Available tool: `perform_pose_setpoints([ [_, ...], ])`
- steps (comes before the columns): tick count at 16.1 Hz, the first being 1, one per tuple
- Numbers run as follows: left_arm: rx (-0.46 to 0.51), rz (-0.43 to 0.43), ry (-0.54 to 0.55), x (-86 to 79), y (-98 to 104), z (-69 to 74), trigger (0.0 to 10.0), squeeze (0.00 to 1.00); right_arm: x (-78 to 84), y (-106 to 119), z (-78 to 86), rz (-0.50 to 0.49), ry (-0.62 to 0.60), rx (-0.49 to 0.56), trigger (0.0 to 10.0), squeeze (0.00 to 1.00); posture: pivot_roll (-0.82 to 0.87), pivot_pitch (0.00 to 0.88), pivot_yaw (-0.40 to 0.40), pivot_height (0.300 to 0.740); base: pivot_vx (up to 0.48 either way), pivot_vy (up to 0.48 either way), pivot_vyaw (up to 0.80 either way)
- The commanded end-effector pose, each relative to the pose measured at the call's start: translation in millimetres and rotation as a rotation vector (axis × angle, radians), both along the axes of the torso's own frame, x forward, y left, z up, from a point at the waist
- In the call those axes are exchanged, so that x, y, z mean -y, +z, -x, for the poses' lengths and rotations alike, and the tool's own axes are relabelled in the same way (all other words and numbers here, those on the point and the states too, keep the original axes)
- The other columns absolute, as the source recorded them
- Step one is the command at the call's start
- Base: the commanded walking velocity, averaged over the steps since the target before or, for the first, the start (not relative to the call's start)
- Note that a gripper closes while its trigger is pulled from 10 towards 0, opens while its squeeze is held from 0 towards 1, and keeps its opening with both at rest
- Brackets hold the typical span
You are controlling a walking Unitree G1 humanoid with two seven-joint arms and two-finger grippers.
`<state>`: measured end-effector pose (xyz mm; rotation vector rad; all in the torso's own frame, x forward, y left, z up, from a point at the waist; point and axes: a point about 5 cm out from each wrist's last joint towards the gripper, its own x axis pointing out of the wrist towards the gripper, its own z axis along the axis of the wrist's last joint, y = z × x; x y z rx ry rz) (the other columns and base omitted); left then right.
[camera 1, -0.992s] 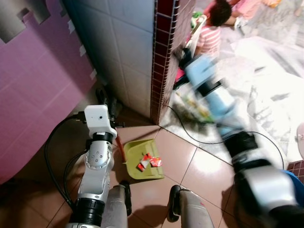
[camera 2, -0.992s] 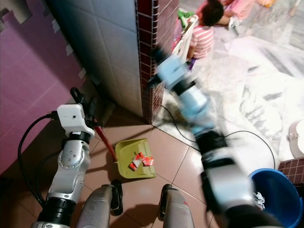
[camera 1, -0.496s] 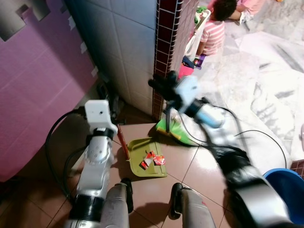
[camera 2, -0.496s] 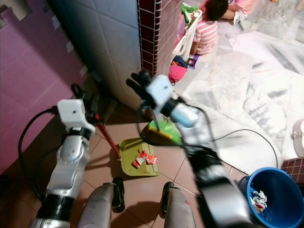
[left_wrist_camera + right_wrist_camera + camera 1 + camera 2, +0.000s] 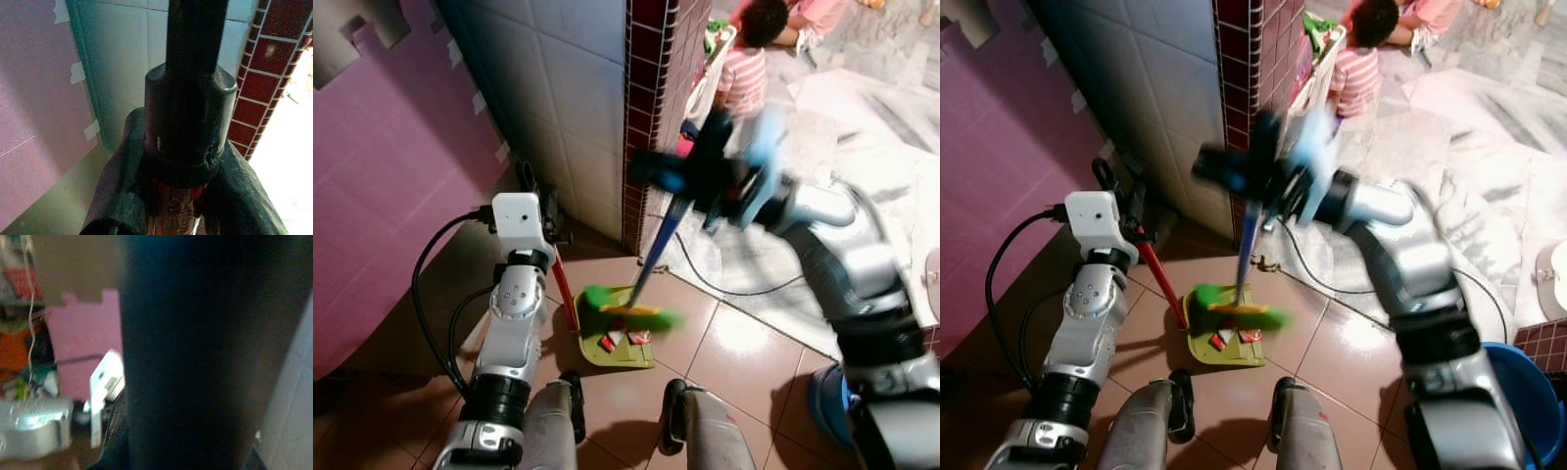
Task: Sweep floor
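My broom (image 5: 651, 269) runs down the middle of the head views, its blue handle slanting from the blurred upper centre to a green head that sits on the back edge of the yellow-green dustpan (image 5: 617, 343) on the brown floor tiles (image 5: 734, 357). A few red and white scraps (image 5: 622, 340) lie in the pan; if there is printing on them, it is too small for me to read.

My right gripper (image 5: 705, 176), smeared by motion at upper centre, is around the handle's top; in its wrist view a dark shaft fills the frame, and I cannot tell how tightly my fingers sit on it.

My left gripper (image 5: 183, 196) is clamped on the dustpan's red handle (image 5: 564, 290), which rises from the pan toward the middle left of the frame; the black fingers (image 5: 117, 191) press its black cap from both sides.

Behind, a grey-tiled wall ends in a dark red tiled corner (image 5: 651, 117), with pink foam mats (image 5: 382, 166) at left. A black cable (image 5: 734, 284) crosses the pale marble floor at right. A person in a striped top (image 5: 744, 73) crouches at the top. A blue bucket (image 5: 1533, 392) stands at lower right.
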<state>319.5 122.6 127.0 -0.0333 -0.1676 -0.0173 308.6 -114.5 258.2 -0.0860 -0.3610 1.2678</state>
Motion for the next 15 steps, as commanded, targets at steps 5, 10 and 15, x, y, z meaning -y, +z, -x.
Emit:
perform_pose_setpoints([
  [5,-0.018,-0.01,0.003,-4.2,-6.6,-5.7,10.0,0.0,33.8,33.2,-20.8,-0.069,-0.26,0.109,10.0,0.0,-0.05,0.164,0.03,0.74,0.0,0.0,0.0],
  [10,-0.175,-0.029,0.024,-6.8,-29.5,-4.0,10.0,0.0,32.1,7.4,-32.7,-0.016,-0.504,0.159,10.0,0.0,-0.04,0.148,0.013,0.74,0.0,0.0,0.0],
  [15,-0.216,0.002,-0.07,-1.5,-38.6,3.7,10.0,0.0,13.9,-84.6,-17.0,-0.136,-0.708,-0.215,10.0,0.0,-0.04,0.138,0.005,0.74,0.0,0.0,0.0],
])
